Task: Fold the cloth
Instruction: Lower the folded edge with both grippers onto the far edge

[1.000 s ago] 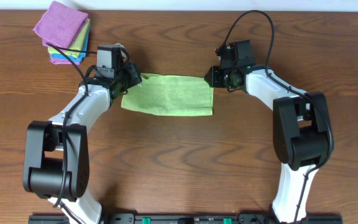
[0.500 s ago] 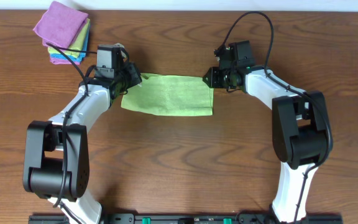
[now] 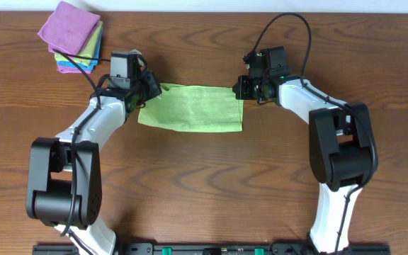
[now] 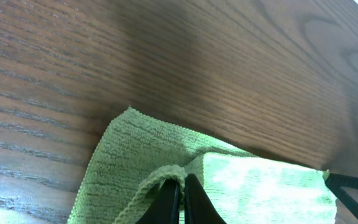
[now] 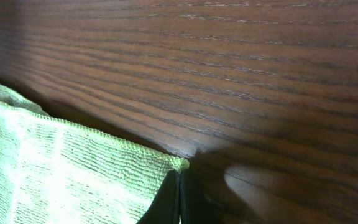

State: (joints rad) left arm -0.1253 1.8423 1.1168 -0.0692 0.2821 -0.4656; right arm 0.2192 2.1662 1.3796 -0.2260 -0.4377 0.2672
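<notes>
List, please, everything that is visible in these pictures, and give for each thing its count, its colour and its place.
cloth: one, lime-green, lying as a flat rectangle at the middle of the table, between the two arms.
folded cloths: one stack, purple on top, yellow-green and blue below, at the far left corner.
table: one, dark brown wood, under everything.
rail: one, black, along the near edge.
left arm: one, white and black; left jaws shut on the cloth's far left corner.
right arm: one, white and black; right jaws shut on the cloth's far right corner.
</notes>
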